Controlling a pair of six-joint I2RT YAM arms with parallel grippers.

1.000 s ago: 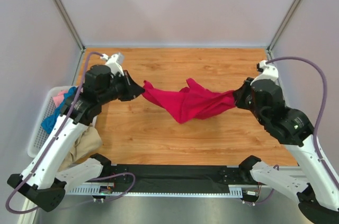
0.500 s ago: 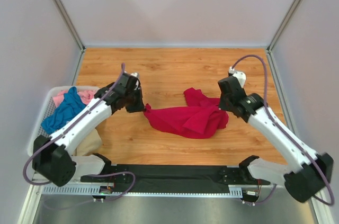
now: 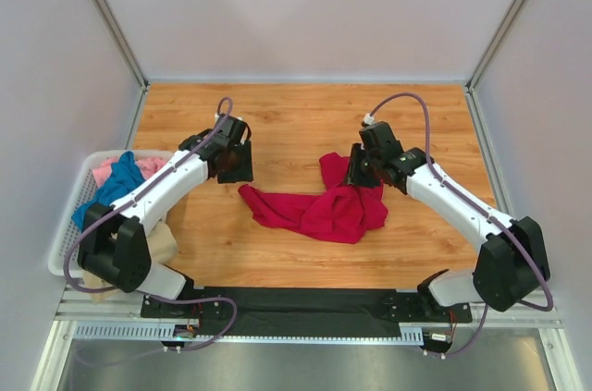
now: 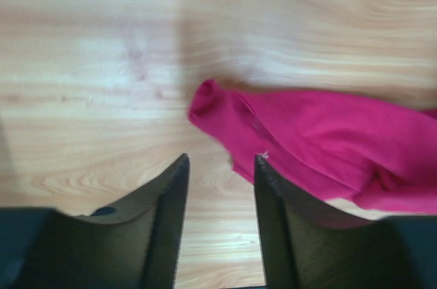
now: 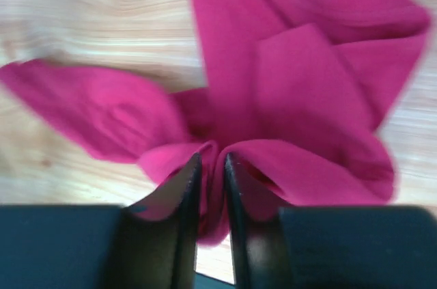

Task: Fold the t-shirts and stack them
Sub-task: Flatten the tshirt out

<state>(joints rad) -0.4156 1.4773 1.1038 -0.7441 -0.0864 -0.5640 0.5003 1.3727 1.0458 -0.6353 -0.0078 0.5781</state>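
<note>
A crimson red t-shirt (image 3: 319,208) lies crumpled on the wooden table (image 3: 296,114), also seen in the left wrist view (image 4: 321,139) and the right wrist view (image 5: 300,91). My left gripper (image 3: 237,165) (image 4: 220,159) is open with only bare wood between its fingers, just short of the shirt's left tip. My right gripper (image 3: 357,175) (image 5: 212,157) sits at the shirt's upper right, its jaws narrowly parted with a fold of red cloth pinched between them. Teal (image 3: 116,188), pink (image 3: 104,170) and tan (image 3: 163,245) t-shirts sit bunched at the left.
A white lattice basket (image 3: 67,225) stands off the table's left edge and holds the other shirts. Grey walls enclose the table on three sides. A black strip (image 3: 296,303) runs along the near edge between the arm bases.
The red shirt, stretched in the air between both grippers a second ago, has come down onto the table. The left gripper let go of it and opened. The right jaws have loosened slightly.
</note>
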